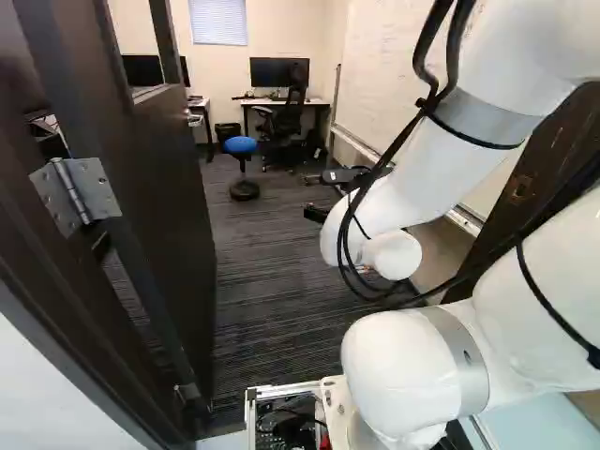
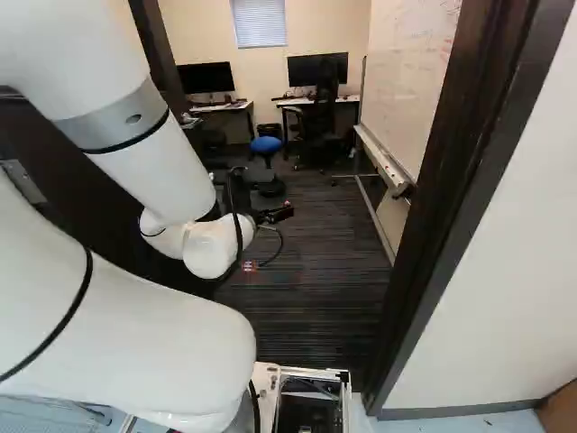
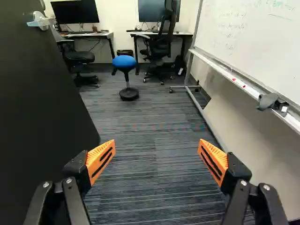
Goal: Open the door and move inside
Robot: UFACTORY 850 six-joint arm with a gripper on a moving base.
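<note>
I am pointing my wide-spread, empty gripper (image 3: 157, 149) into the room above the carpet (image 1: 272, 291), the open door (image 1: 173, 216) running alongside at the left base view's left.

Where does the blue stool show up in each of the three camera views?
Left base view: blue stool, upper part, left of the middle.
Right base view: blue stool, upper part, just left of the middle.
Wrist view: blue stool, ahead of the gripper.
Shared landmark: whiteboard.

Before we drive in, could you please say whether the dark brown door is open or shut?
Open: the door stands swung inward on its silver metal hinge, grey carpet showing beside it.
</note>
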